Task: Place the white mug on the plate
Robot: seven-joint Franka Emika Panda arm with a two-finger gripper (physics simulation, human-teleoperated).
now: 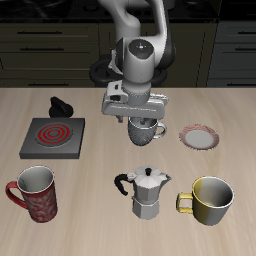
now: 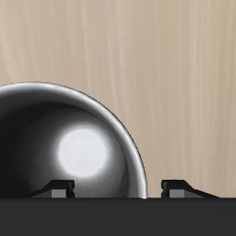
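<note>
Claw (image 1: pixel 147 120) stands directly over the mug (image 1: pixel 148 130), fingers apart across its rim; plate (image 1: pixel 200 136) lies just beside, mid-counter.

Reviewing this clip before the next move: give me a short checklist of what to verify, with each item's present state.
1. Pincer above the white mug: ok.
2. Fingers straddle the mug's rim, one inside, one outside: ok.
3. Pincer closed on the rim: not ok, gap visible in the wrist view.
4. Mug lifted off the table: not ok, still resting on it.
5. Plate bare, nothing on it: ok.
6. Mug on plate: not ok, plate sits beside it.
</note>
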